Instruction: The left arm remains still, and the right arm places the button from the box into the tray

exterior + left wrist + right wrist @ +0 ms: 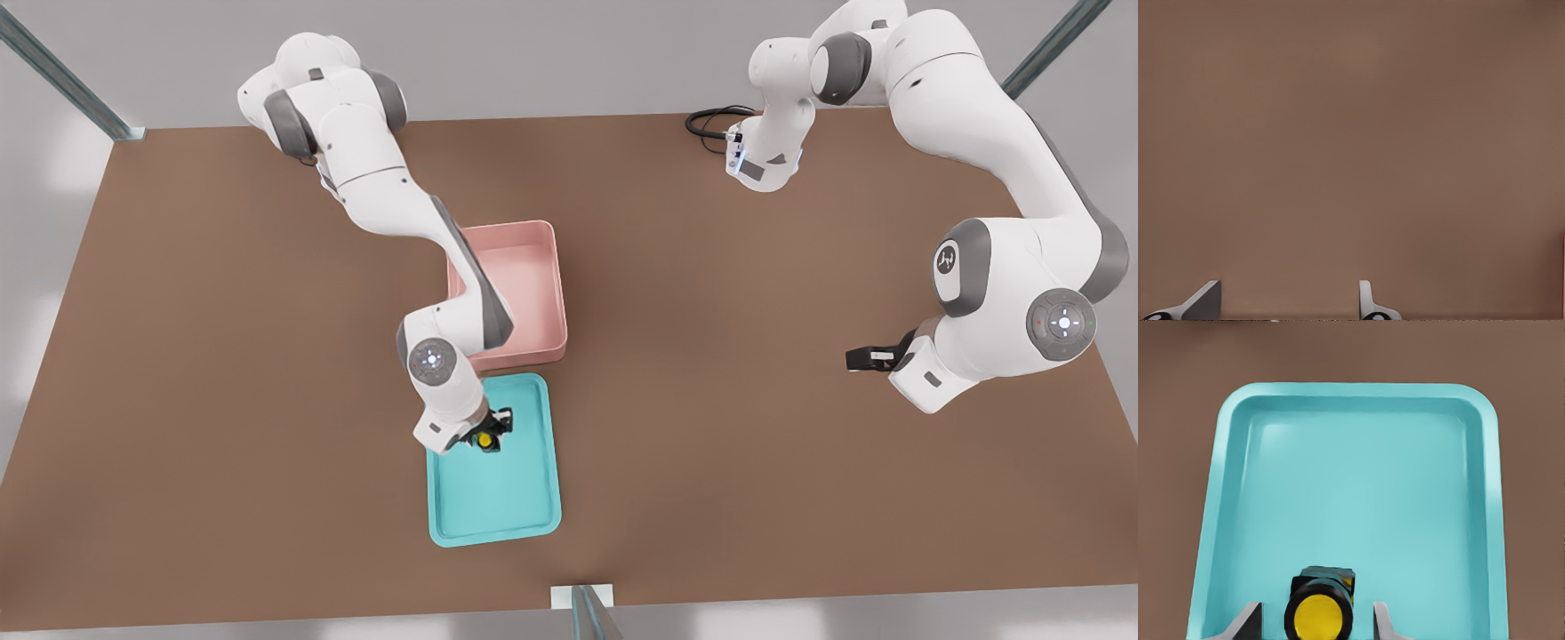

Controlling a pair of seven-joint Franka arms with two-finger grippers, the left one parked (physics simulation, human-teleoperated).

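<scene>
— Though low over the tray (533, 507), gripper (1317, 620) spread apart, fingers (1248, 621) standing clear on both sides of the button (1318, 608); nothing clamped.

— Button resting on the turquoise floor, then?

— Looks so, near the end toward the box (524, 267), now empty.

— Risks?

— Could clip the button while lifting, tip it, or roll it toward the rim.

No word, number or brand name can be read in any view. The only sign is a small dark emblem on a white round cap (948, 259) of the parked arm, near the table's (756, 498) edge at the front view's right; its shape is not legible.
</scene>
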